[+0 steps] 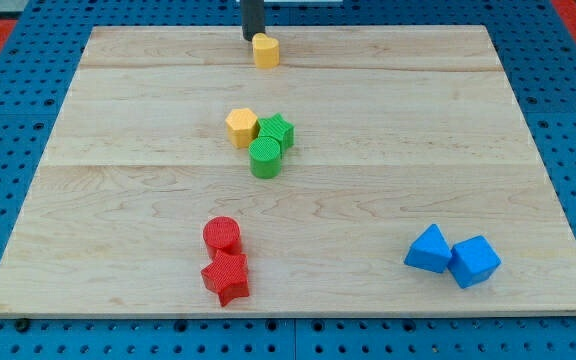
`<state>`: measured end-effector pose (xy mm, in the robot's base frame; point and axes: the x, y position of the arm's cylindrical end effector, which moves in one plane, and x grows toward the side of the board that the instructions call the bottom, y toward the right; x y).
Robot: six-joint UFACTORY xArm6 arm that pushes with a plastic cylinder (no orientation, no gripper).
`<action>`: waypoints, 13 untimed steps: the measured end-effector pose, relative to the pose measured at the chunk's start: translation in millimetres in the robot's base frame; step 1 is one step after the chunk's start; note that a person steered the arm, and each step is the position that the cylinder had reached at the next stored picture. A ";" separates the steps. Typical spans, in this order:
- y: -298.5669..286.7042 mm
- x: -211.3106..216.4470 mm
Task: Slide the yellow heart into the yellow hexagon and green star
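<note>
The yellow heart (265, 50) lies near the view's top, at the middle of the wooden board (118, 150). My tip (251, 37) stands just at the heart's upper left, touching or almost touching it. Lower down, near the board's centre, the yellow hexagon (241, 127) sits against the green star (277, 130). A green cylinder (265, 158) rests right below those two, touching them. The heart is well apart from this cluster, straight above it in the view.
A red cylinder (222, 236) and a red star (226, 279) sit together at the view's bottom, left of centre. Two blue blocks, a triangular one (429, 249) and a cube (474, 262), sit at the bottom right. A blue pegboard surrounds the board.
</note>
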<state>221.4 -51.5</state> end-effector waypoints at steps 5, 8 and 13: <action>31.7 43.5; 4.3 77.9; 26.9 94.2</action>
<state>315.6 -24.5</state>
